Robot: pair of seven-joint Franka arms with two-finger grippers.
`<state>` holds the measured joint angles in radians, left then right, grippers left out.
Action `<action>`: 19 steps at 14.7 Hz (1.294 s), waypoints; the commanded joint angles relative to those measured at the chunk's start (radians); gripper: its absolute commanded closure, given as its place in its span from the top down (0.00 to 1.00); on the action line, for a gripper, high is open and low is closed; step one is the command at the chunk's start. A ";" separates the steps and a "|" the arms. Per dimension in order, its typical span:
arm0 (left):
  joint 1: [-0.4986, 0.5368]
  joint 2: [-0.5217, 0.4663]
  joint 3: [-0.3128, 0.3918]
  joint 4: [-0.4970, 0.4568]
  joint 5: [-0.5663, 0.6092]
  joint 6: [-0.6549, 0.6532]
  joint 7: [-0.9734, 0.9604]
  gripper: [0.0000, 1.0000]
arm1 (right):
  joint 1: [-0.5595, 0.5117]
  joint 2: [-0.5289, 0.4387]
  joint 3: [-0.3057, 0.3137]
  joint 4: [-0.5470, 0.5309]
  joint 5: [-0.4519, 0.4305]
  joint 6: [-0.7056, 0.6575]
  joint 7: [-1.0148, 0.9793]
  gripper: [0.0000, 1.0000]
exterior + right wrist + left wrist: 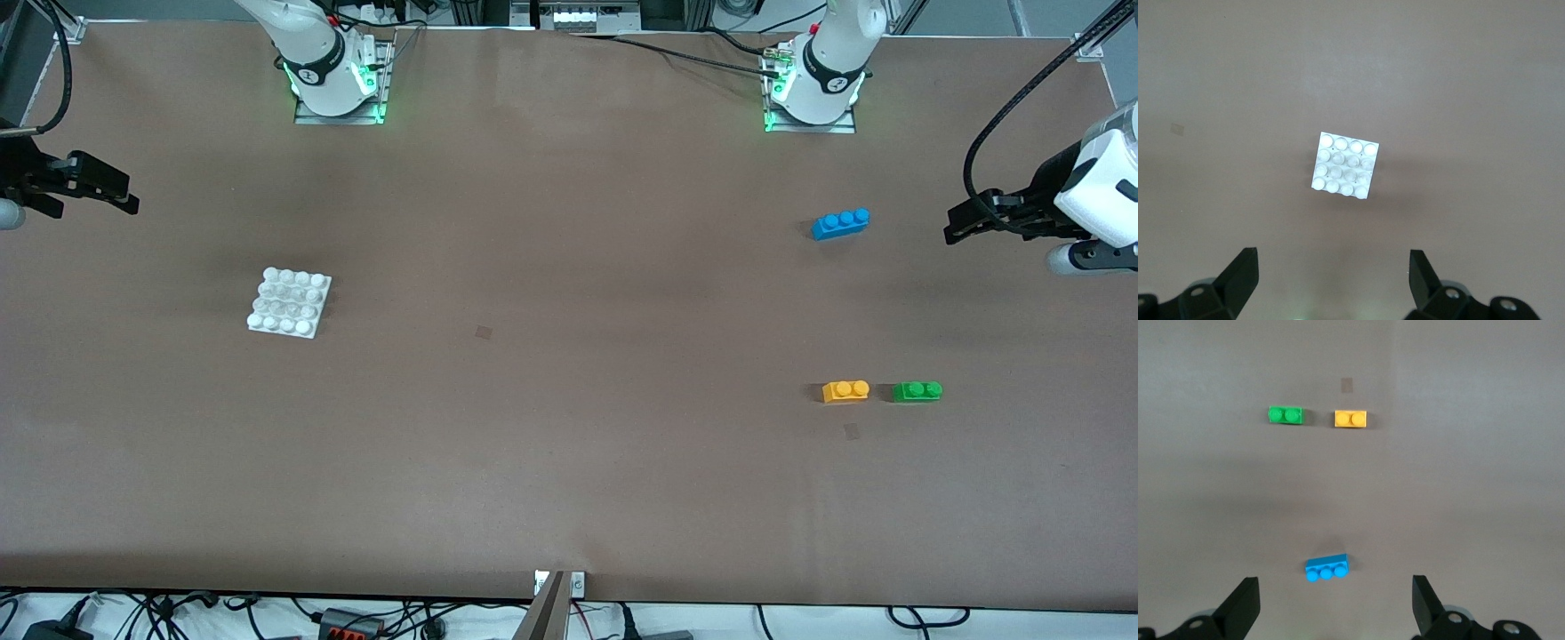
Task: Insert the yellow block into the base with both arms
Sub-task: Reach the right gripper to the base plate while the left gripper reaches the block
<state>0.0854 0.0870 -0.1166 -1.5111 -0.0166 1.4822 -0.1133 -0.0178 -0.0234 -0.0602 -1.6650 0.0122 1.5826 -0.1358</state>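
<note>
brown table (569, 462) (matte), cables (178, 613) below

Yellow block (845, 391): green brick (917, 391) just beside at 3 o'clock, small gap between; other sides open. Base (290, 302) unobstructed all round. Blue brick (841, 223) well apart.

the yellow block (845, 391) (1351, 419), a small two-stud brick, is lying flat, studs up, toward the left arm's end of the table. the base (289, 303) (1345, 166), a white square 4x4 studded plate, is sitting flat toward the right arm's end, well apart.
</note>
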 commanded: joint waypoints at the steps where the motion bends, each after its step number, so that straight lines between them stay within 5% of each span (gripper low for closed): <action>1: -0.004 -0.009 0.002 0.000 0.006 -0.037 -0.013 1.00 | 0.010 0.002 -0.006 0.004 -0.014 -0.006 -0.013 1.00; 10: 0.000 0.017 0.006 0.000 0.000 -0.026 -0.006 1.00 | 0.027 0.036 -0.003 0.016 -0.014 -0.147 -0.005 1.00; 19: 0.005 0.037 0.005 -0.001 -0.002 -0.020 -0.006 1.00 | 0.036 0.226 -0.006 0.064 0.002 -0.043 -0.056 1.00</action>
<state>0.0896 0.1246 -0.1138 -1.5144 -0.0165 1.4602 -0.1138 0.0115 0.1471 -0.0657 -1.6197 0.0116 1.5221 -0.1804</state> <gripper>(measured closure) 0.000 0.000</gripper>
